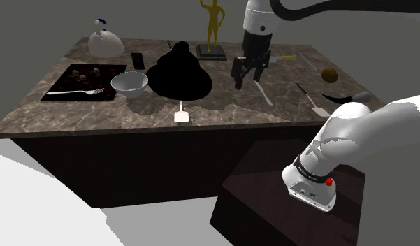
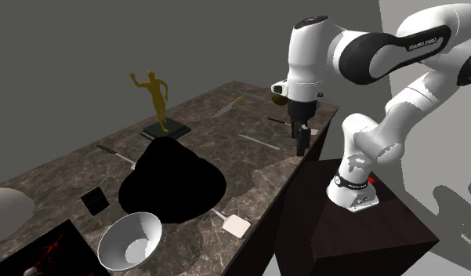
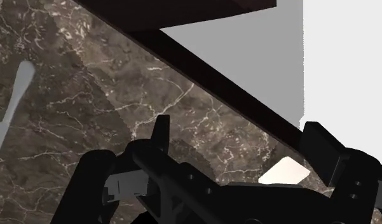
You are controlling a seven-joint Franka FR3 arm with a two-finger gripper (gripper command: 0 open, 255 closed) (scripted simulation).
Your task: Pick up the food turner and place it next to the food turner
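The all-black 2-finger gripper (image 1: 248, 78) is hovering over the dark marble counter (image 1: 229, 108), fingers spread and gripping nothing. It is probably lining up on the white-bladed, thin-handled food turner (image 3: 285, 170), which is lying flat by the counter's edge.

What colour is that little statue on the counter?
The statue is golden yellow; second exterior view shows it best.

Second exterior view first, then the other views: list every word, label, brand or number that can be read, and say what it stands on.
No text can be read with certainty.
Dark lettering on the white arm's upper link, second exterior view: too small to read.
Dark lettering along the forearm, same view: too small to read.
Dark marking on the base ring of the arm, shoulder view: too small to read.
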